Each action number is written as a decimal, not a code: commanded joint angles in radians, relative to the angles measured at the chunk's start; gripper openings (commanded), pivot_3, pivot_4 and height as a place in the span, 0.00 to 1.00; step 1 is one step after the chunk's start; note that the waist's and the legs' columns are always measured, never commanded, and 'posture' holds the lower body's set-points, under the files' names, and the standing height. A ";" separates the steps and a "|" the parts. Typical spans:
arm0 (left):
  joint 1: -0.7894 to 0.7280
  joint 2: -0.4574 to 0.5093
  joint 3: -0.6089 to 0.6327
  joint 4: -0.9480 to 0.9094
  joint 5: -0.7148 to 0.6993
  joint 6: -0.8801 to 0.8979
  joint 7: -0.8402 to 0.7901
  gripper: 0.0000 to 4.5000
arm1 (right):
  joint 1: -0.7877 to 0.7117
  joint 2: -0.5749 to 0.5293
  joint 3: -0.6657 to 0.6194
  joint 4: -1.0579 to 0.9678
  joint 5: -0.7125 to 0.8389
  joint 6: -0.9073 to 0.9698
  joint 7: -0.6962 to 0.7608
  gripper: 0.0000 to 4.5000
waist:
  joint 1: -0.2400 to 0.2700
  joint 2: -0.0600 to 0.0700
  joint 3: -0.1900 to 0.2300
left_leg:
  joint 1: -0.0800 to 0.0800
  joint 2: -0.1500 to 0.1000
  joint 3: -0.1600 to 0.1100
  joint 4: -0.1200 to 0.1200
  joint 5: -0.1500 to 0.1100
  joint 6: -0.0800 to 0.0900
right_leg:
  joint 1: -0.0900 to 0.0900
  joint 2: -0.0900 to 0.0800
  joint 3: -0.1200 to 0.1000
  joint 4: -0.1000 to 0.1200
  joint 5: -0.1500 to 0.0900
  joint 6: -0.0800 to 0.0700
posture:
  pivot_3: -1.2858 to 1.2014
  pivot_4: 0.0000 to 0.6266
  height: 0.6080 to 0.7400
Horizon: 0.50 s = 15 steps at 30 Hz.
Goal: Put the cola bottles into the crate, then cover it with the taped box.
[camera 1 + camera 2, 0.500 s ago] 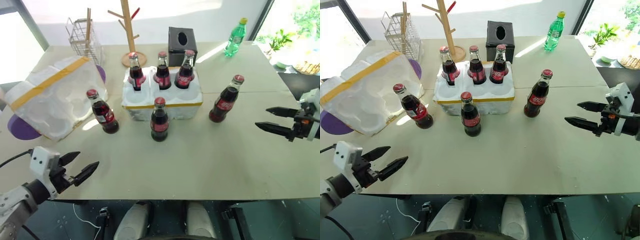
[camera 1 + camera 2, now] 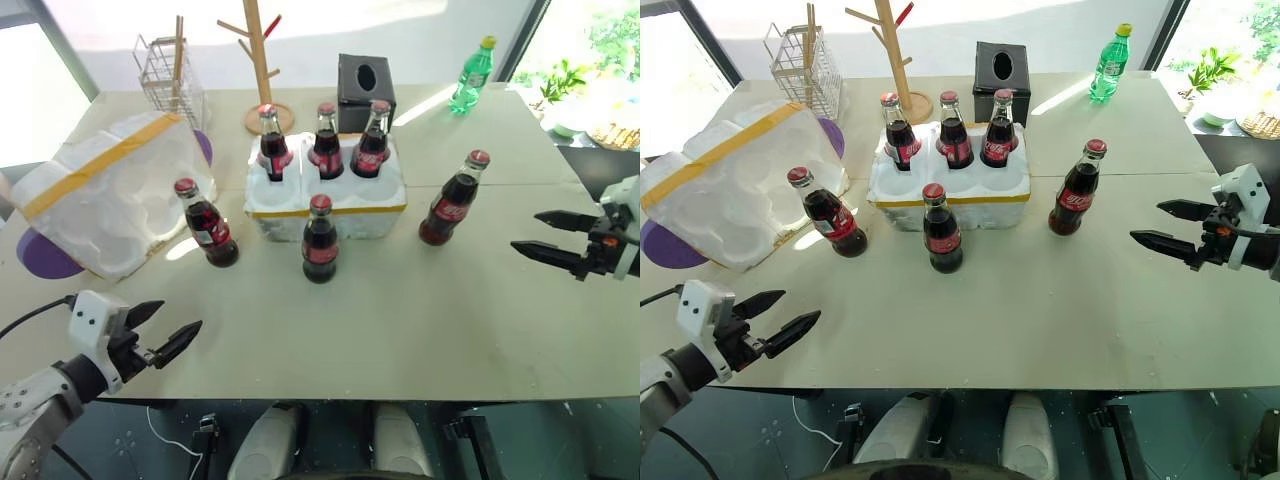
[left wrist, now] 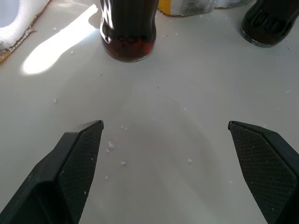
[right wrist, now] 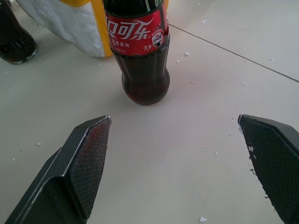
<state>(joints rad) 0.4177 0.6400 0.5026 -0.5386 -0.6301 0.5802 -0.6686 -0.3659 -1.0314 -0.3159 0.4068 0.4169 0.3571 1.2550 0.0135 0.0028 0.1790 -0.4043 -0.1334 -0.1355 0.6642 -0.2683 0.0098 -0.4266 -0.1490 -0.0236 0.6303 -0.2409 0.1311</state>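
Note:
The white crate (image 2: 325,212) stands mid-table with three cola bottles (image 2: 325,145) upright in its back row of holes. Three more cola bottles stand loose on the table: one to the left (image 2: 207,225), one in front of the crate (image 2: 319,242), one to the right (image 2: 453,202). The taped box (image 2: 110,195) lies tilted at the left. My left gripper (image 2: 180,315) is open and empty at the near left edge, pointing at the left bottle (image 3: 127,37). At the right, my right gripper (image 2: 526,230) is open and empty, facing the right bottle (image 4: 140,51).
A black tissue box (image 2: 365,90), a green plastic bottle (image 2: 471,75), a wooden mug tree (image 2: 262,60) and a wire rack (image 2: 170,70) line the back of the table. Purple plates (image 2: 45,258) lie under the taped box. Bare tabletop (image 2: 400,310) runs along the front.
My left gripper has edged slightly to the right. The right gripper, the bottles, the crate and the taped box have stayed where they were.

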 commanded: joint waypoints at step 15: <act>-0.286 0.046 0.064 0.139 -0.034 -0.039 0.020 1.00 | 0.137 -0.157 -0.150 -0.423 0.260 0.288 0.175 1.00 | 0.001 0.003 0.000 | 0.000 0.000 0.000 0.000 0.000 0.000 | 0.000 0.000 0.000 0.000 0.002 0.003 | 0.52 0.24 1.00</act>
<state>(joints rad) 0.1504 0.6696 0.5454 -0.4079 -0.6596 0.5577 -0.6485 -0.2261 -1.1533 -0.4099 0.0706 0.6157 0.6045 1.3964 0.0147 0.0055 0.1791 -0.4046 -0.1334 -0.1356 0.6643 -0.2683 0.0097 -0.4269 -0.1488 -0.0239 0.6306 -0.2392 0.1339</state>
